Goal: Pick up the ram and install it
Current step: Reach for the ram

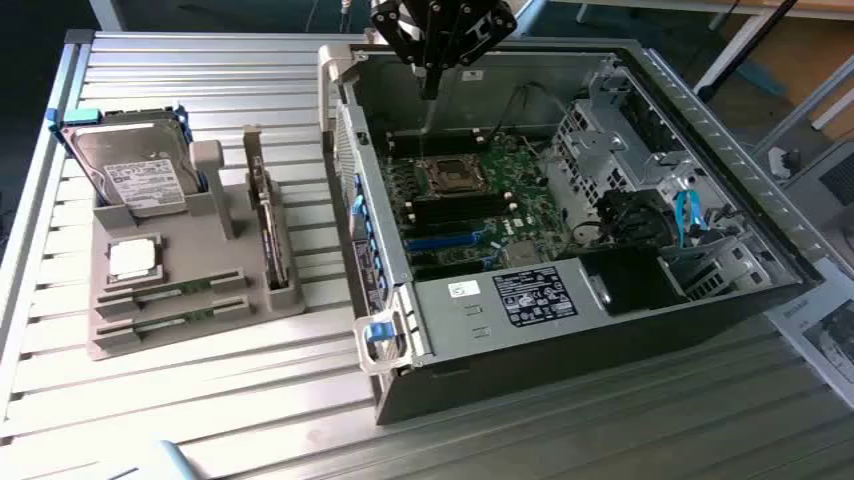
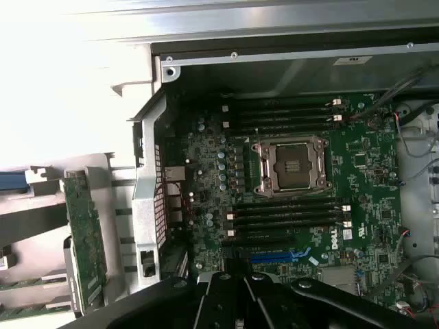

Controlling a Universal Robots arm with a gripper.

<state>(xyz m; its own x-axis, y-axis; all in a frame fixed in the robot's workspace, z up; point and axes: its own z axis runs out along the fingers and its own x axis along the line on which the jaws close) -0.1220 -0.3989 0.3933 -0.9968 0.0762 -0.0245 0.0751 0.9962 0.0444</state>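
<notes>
Two ram sticks, thin and green, stand on edge in the front slots of a grey holder (image 1: 147,335) at the exterior view's left; one ram (image 1: 174,292) sits just behind the other (image 1: 171,317). My gripper (image 1: 430,95) hangs far from them, over the back of the open computer case (image 1: 534,330). Its thin dark fingers are pressed together with nothing between them. Below it lies the green motherboard (image 2: 363,164) with an open processor socket (image 2: 291,164) and black memory slots (image 2: 285,212) on both sides of the socket. The gripper's black housing (image 2: 240,305) edges the wrist view.
The holder also carries an upright hard drive (image 1: 134,175), a square silver processor chip (image 1: 131,258) and an expansion card (image 1: 274,235) standing on edge. Inside the case are drive cages (image 1: 607,140), a blue cable (image 1: 687,215) and black wiring. Everything rests on a ribbed metal table (image 1: 200,420).
</notes>
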